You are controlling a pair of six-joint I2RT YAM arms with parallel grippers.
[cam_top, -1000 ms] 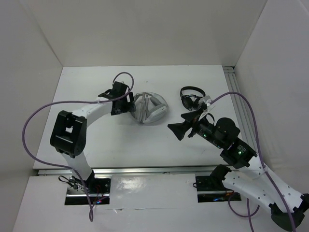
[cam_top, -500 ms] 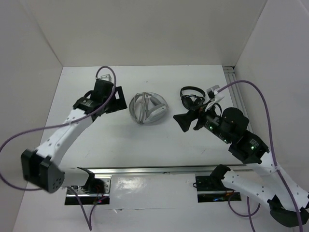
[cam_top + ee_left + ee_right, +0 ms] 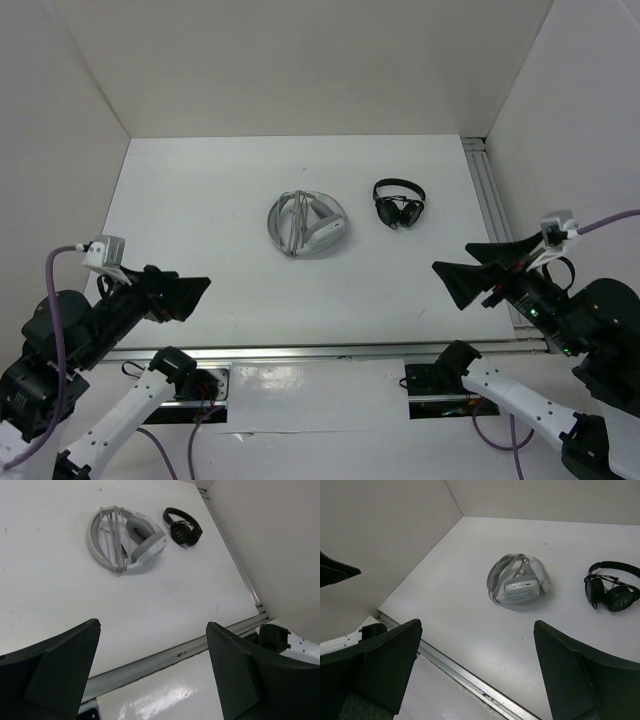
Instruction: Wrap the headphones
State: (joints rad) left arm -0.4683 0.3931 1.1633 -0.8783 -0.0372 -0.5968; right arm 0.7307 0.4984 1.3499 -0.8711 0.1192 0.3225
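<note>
Headphones (image 3: 308,223) lie on the bench (image 3: 200,200) just left of the black pair (image 3: 399,203). Your left gripper (image 3: 190,298) and right gripper (image 3: 447,283) are open, empty. Grab the stiff-looking band (image 3: 95,536); the cable (image 3: 118,537) looks floppy.

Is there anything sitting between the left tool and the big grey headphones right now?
Nothing visible. Only bare table lies between the left tool and the grey headphones. The black headphones sit off to their right, out of that path.
</note>
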